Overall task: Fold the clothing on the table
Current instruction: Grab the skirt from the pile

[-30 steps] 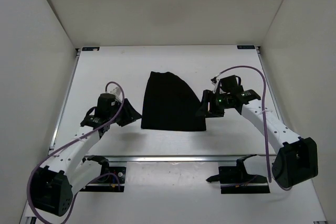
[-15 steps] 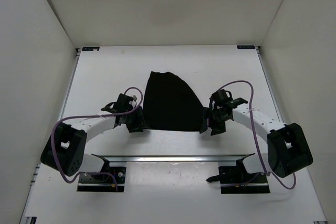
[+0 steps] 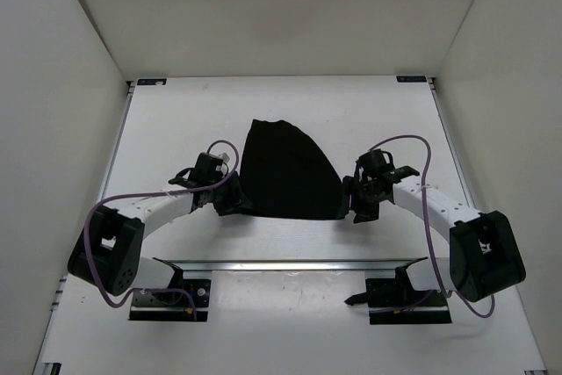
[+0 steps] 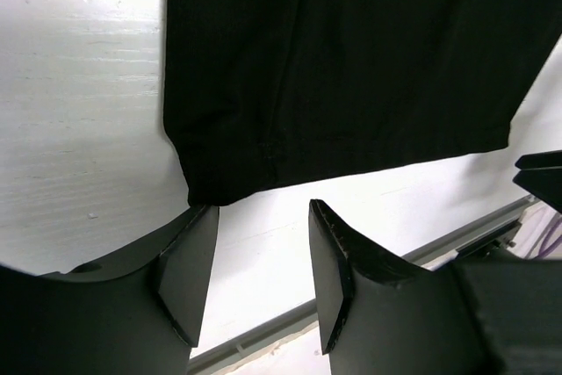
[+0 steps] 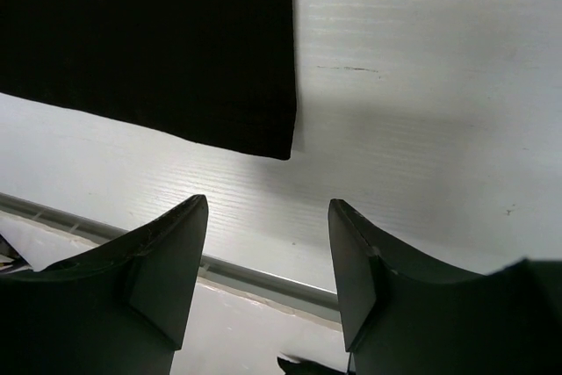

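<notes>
The black clothing (image 3: 288,173) lies flat on the white table (image 3: 176,120), narrower at the far end, with a straight near hem. My left gripper (image 3: 234,205) is low at its near left corner. In the left wrist view the clothing (image 4: 351,68) fills the top, and its corner just meets the tip of one finger of the open gripper (image 4: 262,212). My right gripper (image 3: 353,208) sits at the near right corner. From the right wrist the clothing (image 5: 158,41) ends a short way ahead of the open gripper (image 5: 268,208), with only table between the fingers.
A metal rail (image 3: 290,264) runs along the table's near edge just behind both grippers, with the arm mounts (image 3: 171,298) below it. Off-white walls (image 3: 53,129) close in the left, right and far sides. Purple cables (image 3: 413,142) loop over both arms.
Both arms have swung down and inward from beside the clothing to its two near corners, with little movement in the last half second. The clothing has not moved.
</notes>
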Robot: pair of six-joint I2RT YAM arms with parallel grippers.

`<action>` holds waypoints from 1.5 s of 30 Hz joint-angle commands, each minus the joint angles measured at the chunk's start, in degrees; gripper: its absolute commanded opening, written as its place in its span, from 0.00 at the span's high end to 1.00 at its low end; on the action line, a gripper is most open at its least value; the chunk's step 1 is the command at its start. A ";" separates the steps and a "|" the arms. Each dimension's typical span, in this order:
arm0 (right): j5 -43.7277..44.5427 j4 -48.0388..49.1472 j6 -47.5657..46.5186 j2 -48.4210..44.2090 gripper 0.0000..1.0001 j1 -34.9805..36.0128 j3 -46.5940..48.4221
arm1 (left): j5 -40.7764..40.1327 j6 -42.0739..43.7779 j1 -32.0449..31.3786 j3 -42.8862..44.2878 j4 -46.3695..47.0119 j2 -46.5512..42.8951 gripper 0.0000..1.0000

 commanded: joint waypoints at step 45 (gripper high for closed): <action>-4.85 0.24 -3.47 -5.80 0.46 -4.38 11.86 | 2.91 2.20 6.23 3.24 -2.55 -11.35 0.43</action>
